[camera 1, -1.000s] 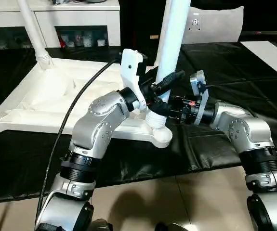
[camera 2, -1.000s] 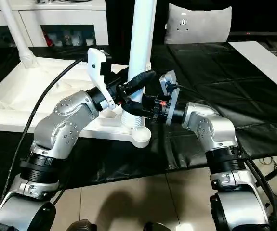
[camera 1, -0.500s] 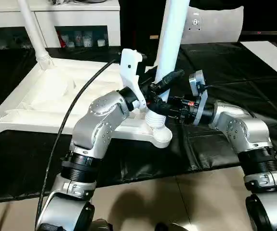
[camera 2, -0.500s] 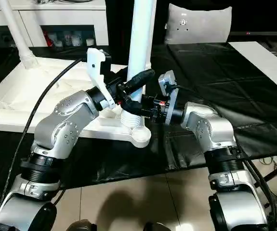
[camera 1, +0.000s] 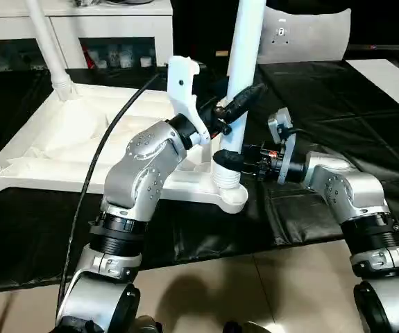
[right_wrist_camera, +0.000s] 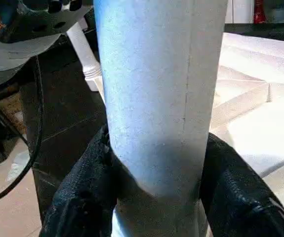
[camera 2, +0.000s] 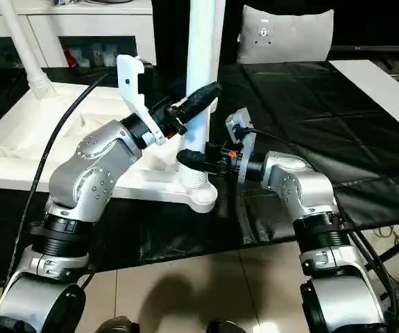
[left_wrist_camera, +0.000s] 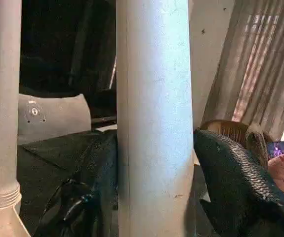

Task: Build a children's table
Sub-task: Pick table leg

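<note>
- The tabletop (camera 1: 81,149) was laid upside down on a black mat (camera 1: 338,104), ribbed underside facing up.
- One leg (camera 2: 202,76) was stood upright in the near corner socket (camera 2: 198,184), the corner closest to the robot.
- The right gripper (camera 2: 193,159) was closed around the base of this leg, just above the socket; in the right wrist view a black finger (right_wrist_camera: 85,197) was pressed against each side of the tube.
- The left gripper (camera 2: 196,104) was positioned higher on the same leg, above the right gripper. In the left wrist view its fingers were seen on either side of the tube; the jaws were closing around it.
- A second leg (camera 1: 46,41) was seated in the far left corner socket.
- A white cabinet (camera 1: 81,28) was located behind the mat.
</note>
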